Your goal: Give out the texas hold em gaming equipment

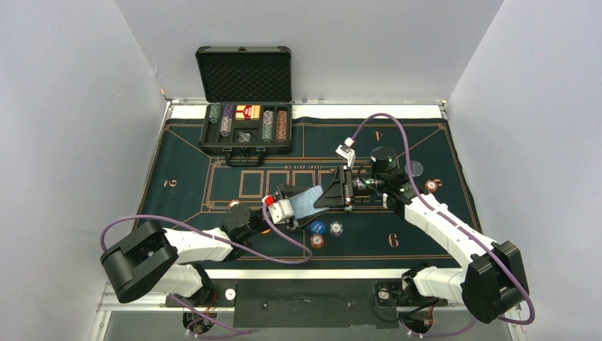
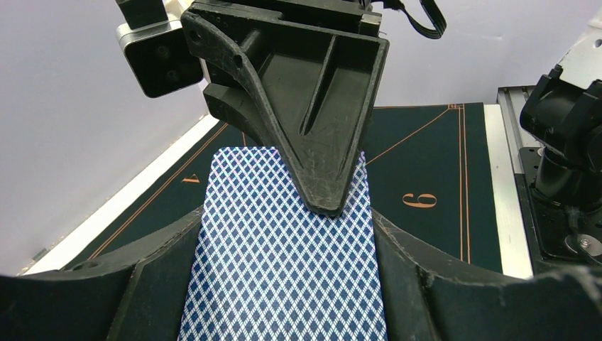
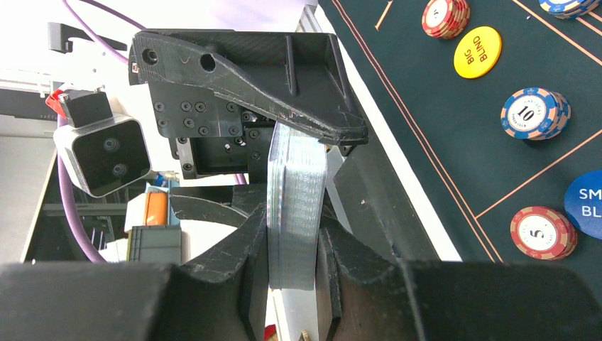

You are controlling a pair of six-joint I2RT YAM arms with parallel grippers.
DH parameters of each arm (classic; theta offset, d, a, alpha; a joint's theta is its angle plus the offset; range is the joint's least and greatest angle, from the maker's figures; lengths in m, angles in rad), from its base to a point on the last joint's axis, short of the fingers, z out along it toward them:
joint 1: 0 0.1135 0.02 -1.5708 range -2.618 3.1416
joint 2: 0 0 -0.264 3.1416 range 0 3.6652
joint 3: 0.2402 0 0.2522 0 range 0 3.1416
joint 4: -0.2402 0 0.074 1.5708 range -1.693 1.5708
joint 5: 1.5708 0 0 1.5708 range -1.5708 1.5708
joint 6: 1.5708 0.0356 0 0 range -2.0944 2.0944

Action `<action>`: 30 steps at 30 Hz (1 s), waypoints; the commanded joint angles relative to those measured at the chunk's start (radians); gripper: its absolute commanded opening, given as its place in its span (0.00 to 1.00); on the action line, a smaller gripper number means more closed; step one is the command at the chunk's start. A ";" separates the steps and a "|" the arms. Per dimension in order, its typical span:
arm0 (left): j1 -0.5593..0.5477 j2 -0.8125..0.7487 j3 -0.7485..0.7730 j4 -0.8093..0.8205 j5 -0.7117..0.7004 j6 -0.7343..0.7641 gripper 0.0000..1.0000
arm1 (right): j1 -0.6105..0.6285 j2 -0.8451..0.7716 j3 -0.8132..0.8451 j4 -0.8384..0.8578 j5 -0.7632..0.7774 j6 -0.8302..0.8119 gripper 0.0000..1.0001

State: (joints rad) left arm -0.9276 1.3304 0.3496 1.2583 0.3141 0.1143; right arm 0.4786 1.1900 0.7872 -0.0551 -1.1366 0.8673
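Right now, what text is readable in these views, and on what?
"BIG BLIND": yellow disc
"10": blue chip
"5": red chip
"SM", "BL": blue disc, cut off by the frame
"2", "4", "6": green mat
Small print mid-mat and labels in the case: too small to read
Cards: pattern only, no text

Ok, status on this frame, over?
Left gripper and right gripper both shut on blue-backed playing card deck, held above dark green felt mat. Striped round poker chips lie below, clear of it.
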 commanded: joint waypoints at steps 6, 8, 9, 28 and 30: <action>-0.010 -0.008 0.038 0.035 -0.005 -0.036 0.55 | 0.014 -0.028 0.012 0.058 -0.008 -0.013 0.00; -0.010 -0.010 0.036 0.032 -0.012 -0.036 0.62 | 0.015 -0.027 0.012 0.058 -0.010 -0.013 0.00; -0.010 -0.011 0.036 0.031 -0.014 -0.036 0.65 | 0.015 -0.028 0.012 0.058 -0.011 -0.012 0.00; -0.010 -0.015 0.037 0.022 -0.005 -0.038 0.45 | 0.020 -0.033 0.008 0.066 -0.014 -0.004 0.00; -0.010 -0.015 0.042 0.018 -0.002 -0.039 0.33 | 0.020 -0.032 0.007 0.066 -0.013 -0.004 0.00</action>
State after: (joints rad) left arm -0.9321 1.3300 0.3496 1.2510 0.2989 0.0872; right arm 0.4858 1.1893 0.7872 -0.0544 -1.1316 0.8677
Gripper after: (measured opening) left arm 0.622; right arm 0.202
